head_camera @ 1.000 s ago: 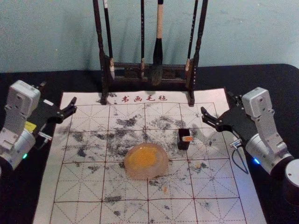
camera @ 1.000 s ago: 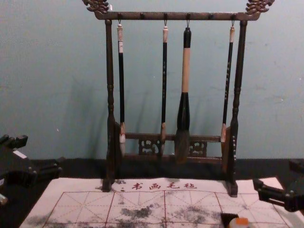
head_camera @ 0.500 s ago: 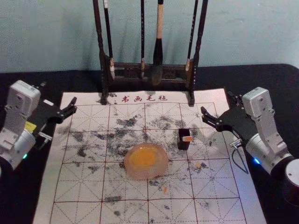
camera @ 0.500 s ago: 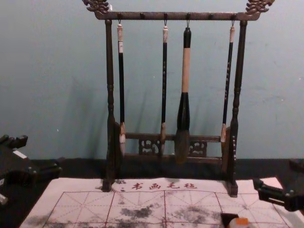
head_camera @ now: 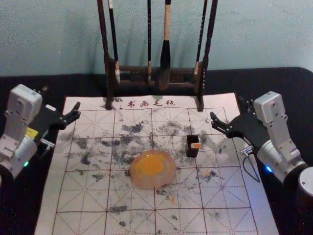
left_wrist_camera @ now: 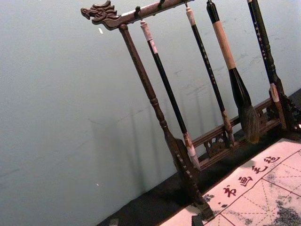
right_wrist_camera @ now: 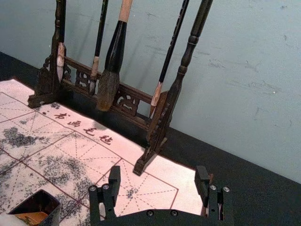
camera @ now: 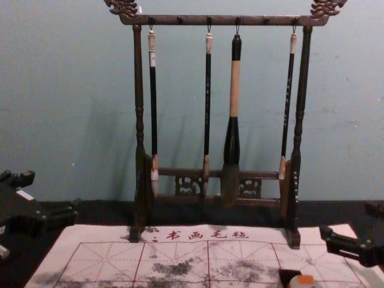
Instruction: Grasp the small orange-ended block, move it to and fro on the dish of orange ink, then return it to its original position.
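Has the right claw (head_camera: 226, 105) near the mat's far right corner, released, with its fingers spread well apart and nothing grasped. In the right wrist view, shows the same wide gap between the fingertips, with bare air between. Has the left claw (head_camera: 61, 98) at the mat's far left corner, likewise released, spread and holding nothing.

Sees the block (head_camera: 196, 145) on the right half of the mat (head_camera: 78, 220), well apart from either claw, with its orange end at a small dark box (head_camera: 191, 152). In the right wrist view, shows orange inside the mouth of the box, beside something white; cannot tell how deep inside.

Places the dish (head_camera: 167, 179) near the middle of the mat, rounded and pale, with orange ink (head_camera: 150, 164) pooled in it. Leaves a small gap between dish and box, with the box to the right and slightly farther back. Finds small orange marks on the mat to the right of the dish and in front of it, plus dark smudges across the grid.

Stands the rack (camera: 222, 20) upright at the mat's far side, with four brushes (camera: 234, 90) hanging tips down, one much thicker. Spreads the mat flat on a dark worktop (head_camera: 288, 83), before a blue-grey wall (camera: 66, 90).
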Action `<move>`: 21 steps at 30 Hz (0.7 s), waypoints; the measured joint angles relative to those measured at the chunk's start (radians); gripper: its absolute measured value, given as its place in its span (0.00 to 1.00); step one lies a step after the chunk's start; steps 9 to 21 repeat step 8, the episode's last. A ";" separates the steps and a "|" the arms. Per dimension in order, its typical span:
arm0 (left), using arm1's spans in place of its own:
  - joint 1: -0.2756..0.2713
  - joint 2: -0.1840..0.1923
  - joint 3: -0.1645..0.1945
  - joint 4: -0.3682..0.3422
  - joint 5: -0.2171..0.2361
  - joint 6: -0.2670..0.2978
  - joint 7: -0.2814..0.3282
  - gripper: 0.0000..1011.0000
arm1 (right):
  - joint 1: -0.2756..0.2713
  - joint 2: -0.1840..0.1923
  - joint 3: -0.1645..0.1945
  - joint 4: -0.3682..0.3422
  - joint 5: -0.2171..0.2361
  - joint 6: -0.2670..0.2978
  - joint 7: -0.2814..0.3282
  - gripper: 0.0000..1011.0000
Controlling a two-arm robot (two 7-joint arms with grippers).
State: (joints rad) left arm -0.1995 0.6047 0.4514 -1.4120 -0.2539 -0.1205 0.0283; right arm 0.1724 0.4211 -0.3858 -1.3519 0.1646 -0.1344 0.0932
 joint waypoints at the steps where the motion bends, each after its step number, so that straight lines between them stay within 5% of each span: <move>1: 0.000 0.000 0.000 0.000 0.000 0.000 0.000 0.99 | 0.000 0.000 0.000 0.000 0.000 0.000 0.000 0.99; 21: 0.000 0.000 0.000 0.000 0.000 0.000 0.000 0.99 | 0.000 0.000 0.000 0.000 0.000 0.000 0.000 0.99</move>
